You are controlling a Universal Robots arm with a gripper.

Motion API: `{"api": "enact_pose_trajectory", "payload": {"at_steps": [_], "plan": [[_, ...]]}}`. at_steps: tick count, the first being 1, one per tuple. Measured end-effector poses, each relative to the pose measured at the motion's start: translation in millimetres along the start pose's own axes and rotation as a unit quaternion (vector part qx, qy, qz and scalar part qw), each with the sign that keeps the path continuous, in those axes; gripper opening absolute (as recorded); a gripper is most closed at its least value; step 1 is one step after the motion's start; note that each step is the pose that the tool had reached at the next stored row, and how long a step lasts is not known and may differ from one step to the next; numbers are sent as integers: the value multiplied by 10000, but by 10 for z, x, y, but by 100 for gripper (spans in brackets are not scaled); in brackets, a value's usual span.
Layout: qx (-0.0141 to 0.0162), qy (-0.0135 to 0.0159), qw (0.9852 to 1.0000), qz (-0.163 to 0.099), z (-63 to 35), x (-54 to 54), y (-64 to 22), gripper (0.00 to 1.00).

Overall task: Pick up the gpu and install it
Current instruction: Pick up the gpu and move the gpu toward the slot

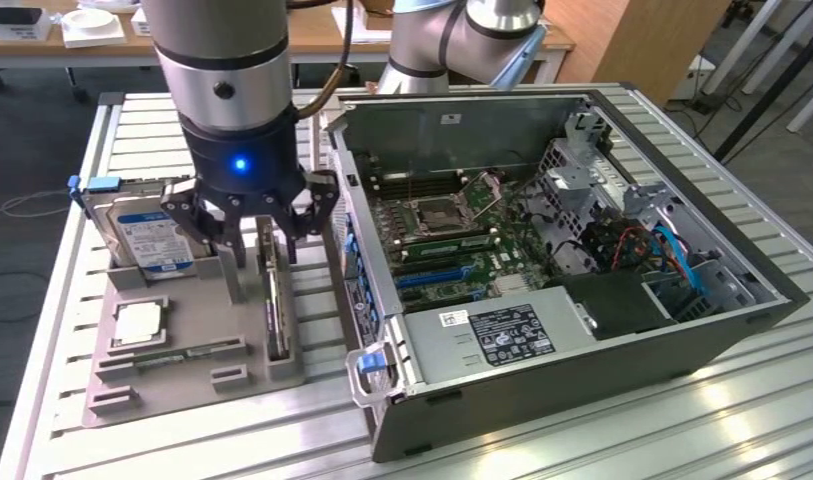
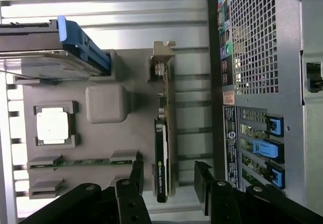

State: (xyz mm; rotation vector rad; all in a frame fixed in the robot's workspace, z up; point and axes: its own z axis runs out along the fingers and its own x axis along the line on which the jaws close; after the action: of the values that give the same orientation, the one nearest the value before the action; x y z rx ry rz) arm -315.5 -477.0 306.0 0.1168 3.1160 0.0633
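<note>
Claw (image 2: pixel 169 172), spread wide, straddles the edge-standing gpu (image 2: pixel 160 158).

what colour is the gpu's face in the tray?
Black. The gpu shows best in the wrist view, standing on edge in the grey tray.

GPU (image 2: pixel 161 156) was a thin flat card: black face w/ small label, dark board, metal bracket (image 2: pixel 162 57) at one end. It stood upright on its long edge in a slot of the grey holder (image 1: pixel 179 372). Card sat right under the gripper (image 1: pixel 259 250), btwn its spread jaws, a gap visible each side, not clamped. Bracket end pointed away from the gripper.
</note>
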Motion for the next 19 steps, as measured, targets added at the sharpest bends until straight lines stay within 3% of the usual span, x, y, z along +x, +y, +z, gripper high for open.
{"api": "enact_pose_trajectory", "payload": {"at_steps": [10, 19], "plan": [[-16, 1, 10000, 0, 182, -3, -29, 53], [-55, 5, 10000, 2, 343, -8, -47, 53]]}}
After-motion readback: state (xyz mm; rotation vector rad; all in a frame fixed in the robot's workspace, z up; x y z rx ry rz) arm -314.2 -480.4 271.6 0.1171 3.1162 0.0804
